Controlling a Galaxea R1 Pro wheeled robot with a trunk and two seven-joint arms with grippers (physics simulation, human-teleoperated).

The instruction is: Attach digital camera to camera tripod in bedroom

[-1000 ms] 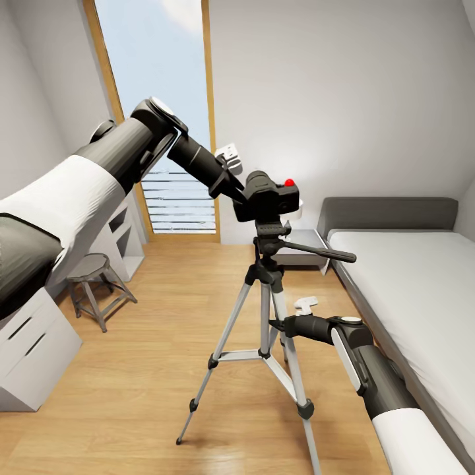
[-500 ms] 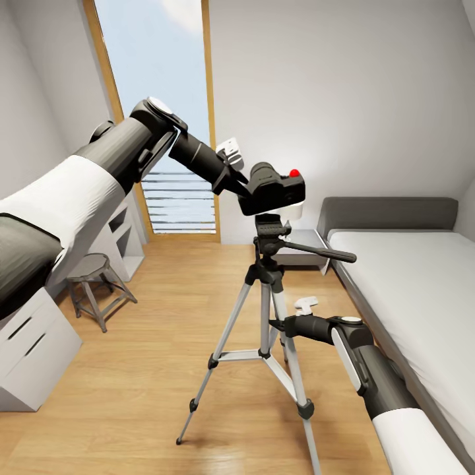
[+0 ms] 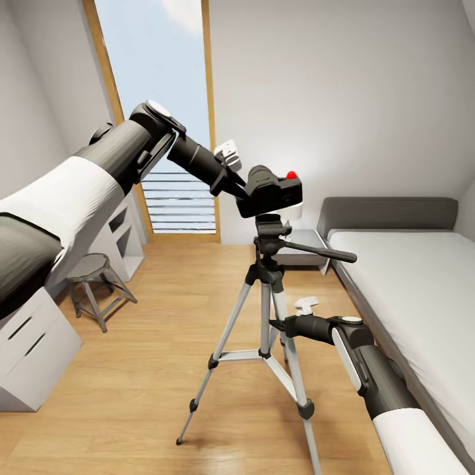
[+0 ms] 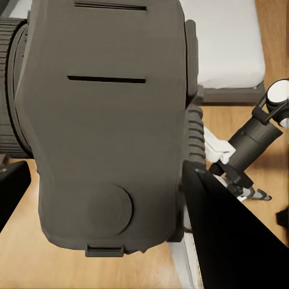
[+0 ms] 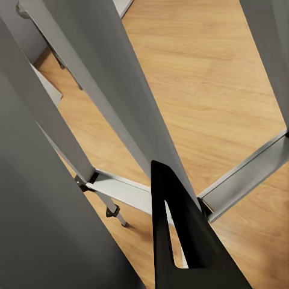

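Holding camera [image 3: 270,190], left gripper [image 3: 239,187] clenched on its side | camera: black, boxy, red button on top, tilted, just above tripod [image 3: 267,298] head, apart | vs 0.5 s ago: camera slightly lower | right gripper [image 3: 278,324] at tripod leg, grip state cannot be told

left tool [image 3: 245,191] raised and clamped, right tool [image 3: 280,324] held low.

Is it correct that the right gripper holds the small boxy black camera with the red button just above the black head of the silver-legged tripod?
Not the right gripper: the head view shows the left gripper holding the small boxy black camera just above the tripod's black head.
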